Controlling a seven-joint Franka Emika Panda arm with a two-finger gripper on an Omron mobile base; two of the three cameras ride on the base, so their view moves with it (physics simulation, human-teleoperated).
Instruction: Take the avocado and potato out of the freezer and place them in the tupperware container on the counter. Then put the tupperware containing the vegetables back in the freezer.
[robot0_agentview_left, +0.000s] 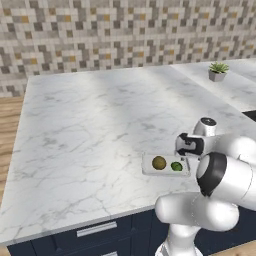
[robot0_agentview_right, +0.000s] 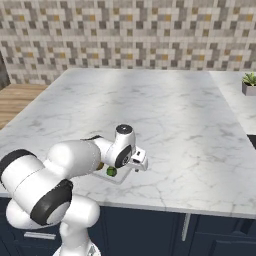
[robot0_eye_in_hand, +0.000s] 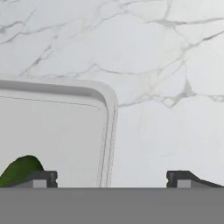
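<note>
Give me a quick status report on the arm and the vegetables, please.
Gripper open, empty, straddling tupperware container wall. Avocado and potato both inside it, on counter. Nothing blocking.

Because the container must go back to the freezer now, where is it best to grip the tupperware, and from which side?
Probably the short end wall of the tupperware container nearest the avocado, coming from above. The wall is low and thin, so the open gripper could straddle it, one finger inside, one outside. The potato sits farther in, leaving that rim free.
</note>
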